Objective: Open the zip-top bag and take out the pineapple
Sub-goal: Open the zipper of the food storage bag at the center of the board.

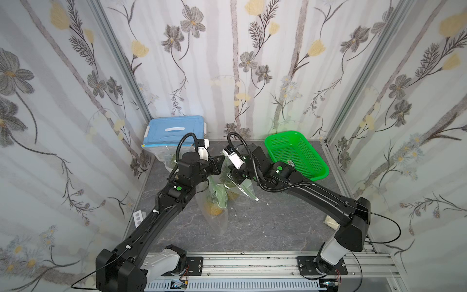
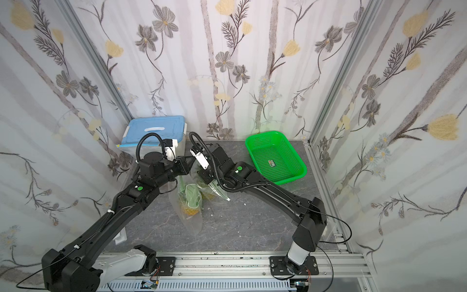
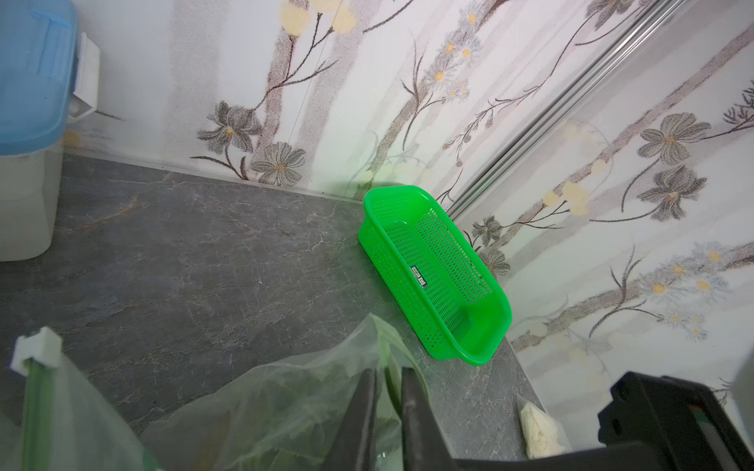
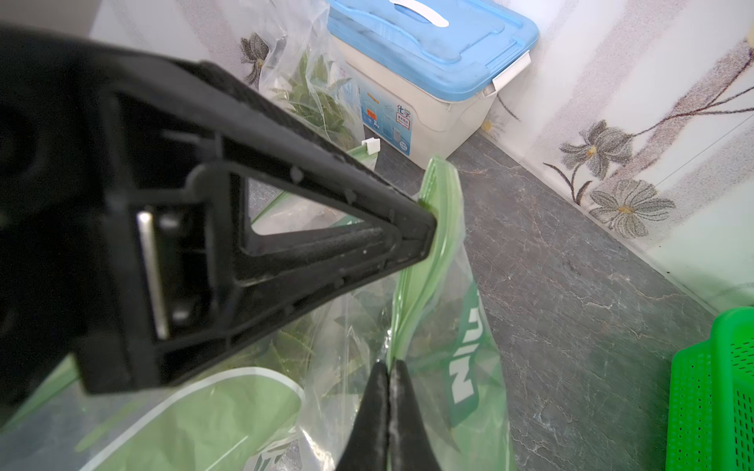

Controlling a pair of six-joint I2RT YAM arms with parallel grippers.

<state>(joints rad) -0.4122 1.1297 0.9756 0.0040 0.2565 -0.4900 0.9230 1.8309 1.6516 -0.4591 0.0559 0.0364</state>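
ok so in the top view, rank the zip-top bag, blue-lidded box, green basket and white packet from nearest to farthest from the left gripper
1. zip-top bag: in the middle, its rim right at the left gripper tips.
2. blue-lidded box: back left corner.
3. green basket: back right.
4. white packet: front right, by the side wall.

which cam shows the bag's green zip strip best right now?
Right wrist view: the zip strip runs close and sharp through the frame, with the right gripper shut on it and the left gripper still closing. The left wrist view catches only a stretch by the white slider. In both top views the arms mostly cover it.
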